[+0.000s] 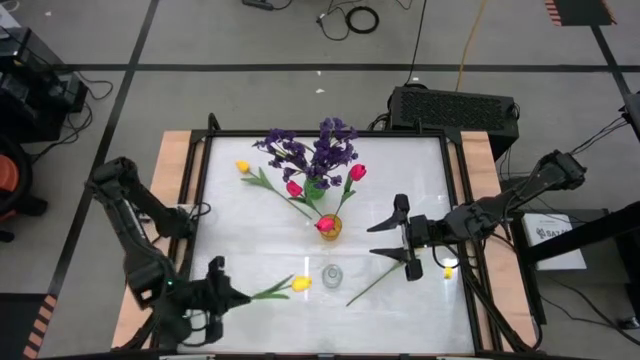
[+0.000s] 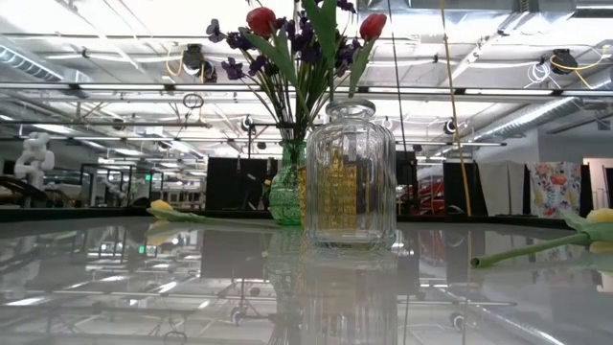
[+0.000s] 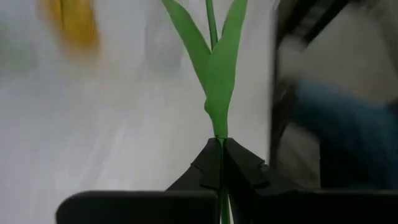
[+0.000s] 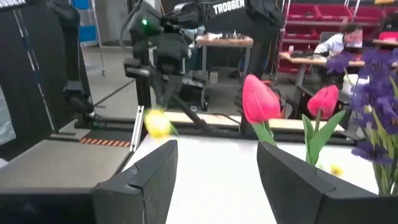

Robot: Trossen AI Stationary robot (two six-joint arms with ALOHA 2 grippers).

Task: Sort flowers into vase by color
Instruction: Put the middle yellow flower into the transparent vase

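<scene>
My left gripper (image 1: 218, 292) is near the table's near left corner, shut on a yellow tulip (image 1: 301, 284) whose head points toward a clear glass vase (image 1: 331, 273). My right gripper (image 1: 395, 240) hovers open over the table's right part, touching nothing. A second yellow tulip (image 1: 447, 268) lies flat close to it, with its stem (image 2: 536, 249) slanting toward the near edge. A third yellow tulip (image 1: 243, 167) lies flat at the far left. A green vase (image 2: 285, 196) holds purple sprigs (image 1: 320, 150). An amber vase (image 1: 328, 226) holds three pink-red tulips. My left gripper pinches the yellow tulip's green stem (image 3: 219, 138) between its two fingers, just below where the leaves branch off, near the stem's lower end. The stem runs on along the fingers toward the table's right, the head (image 4: 157, 123) far out in front. Whether the head touches the table, I cannot tell.
The three vases stand close together in the table's middle, the clear one (image 2: 350, 177) nearest the near edge. A raised dark frame (image 1: 200, 200) rims the white tabletop. A black case (image 1: 455, 108) sits beyond the far edge. A person (image 4: 342, 37) sits in the room behind.
</scene>
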